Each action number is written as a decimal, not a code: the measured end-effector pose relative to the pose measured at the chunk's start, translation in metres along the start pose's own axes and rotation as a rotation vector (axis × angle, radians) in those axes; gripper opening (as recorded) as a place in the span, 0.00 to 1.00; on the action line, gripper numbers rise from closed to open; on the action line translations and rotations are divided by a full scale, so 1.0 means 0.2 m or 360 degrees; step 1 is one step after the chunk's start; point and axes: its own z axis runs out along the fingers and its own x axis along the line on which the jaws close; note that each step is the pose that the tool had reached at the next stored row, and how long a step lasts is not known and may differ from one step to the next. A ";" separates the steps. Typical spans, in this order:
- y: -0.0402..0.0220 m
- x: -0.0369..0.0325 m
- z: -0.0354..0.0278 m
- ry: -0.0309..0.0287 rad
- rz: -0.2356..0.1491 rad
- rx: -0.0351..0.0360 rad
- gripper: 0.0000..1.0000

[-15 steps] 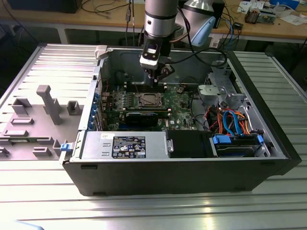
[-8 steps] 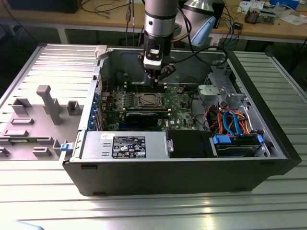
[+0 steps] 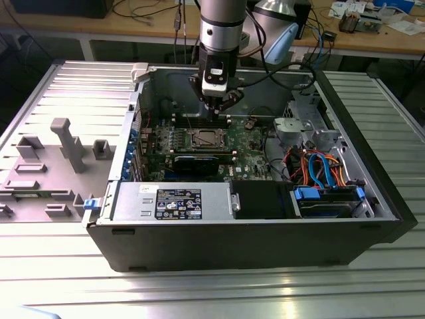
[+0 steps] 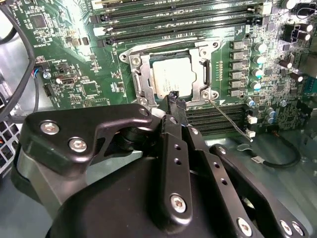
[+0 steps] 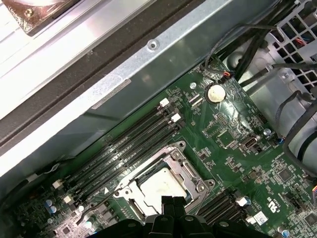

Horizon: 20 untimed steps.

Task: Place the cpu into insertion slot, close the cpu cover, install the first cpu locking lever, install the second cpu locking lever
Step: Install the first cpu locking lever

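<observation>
Pincer [image 3: 218, 114] is hanging inside the open PC case [image 3: 232, 247], which is sitting on the ribbed metal desk [image 3: 199, 296]. Tips are sitting together and gripping nothing; both wrist views are showing this [image 4: 175, 100] [image 5: 173, 202].

The cpu [image 4: 173, 77] is lying flat in the insertion slot [image 4: 134, 60], directly under and just past the pincer tips. Tips are hovering over the socket edge nearest them; can't tell whether they are touching it. The cpu cover [image 4: 145, 79] is lying down over the slot, with the cpu's silver top showing through its window. Same layout is showing in the first wrist view: cpu [image 5: 157, 189], cover [image 5: 185, 171].

A thin metal rod [image 4: 229, 118], looking like a locking lever, is running at an angle away from the socket corner beside the pincer, across the memory slots [image 4: 213, 115].

Black graphics card [image 3: 196, 163] is sitting on the far side of the socket from the pincer.
</observation>
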 end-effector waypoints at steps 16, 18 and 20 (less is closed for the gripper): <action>0.001 0.001 0.001 -0.00025 -0.0566 0.0000 0.11; 0.002 0.001 0.001 -0.00030 -0.0656 0.0000 0.11; 0.002 0.002 0.001 -0.00034 -0.0727 0.0000 0.11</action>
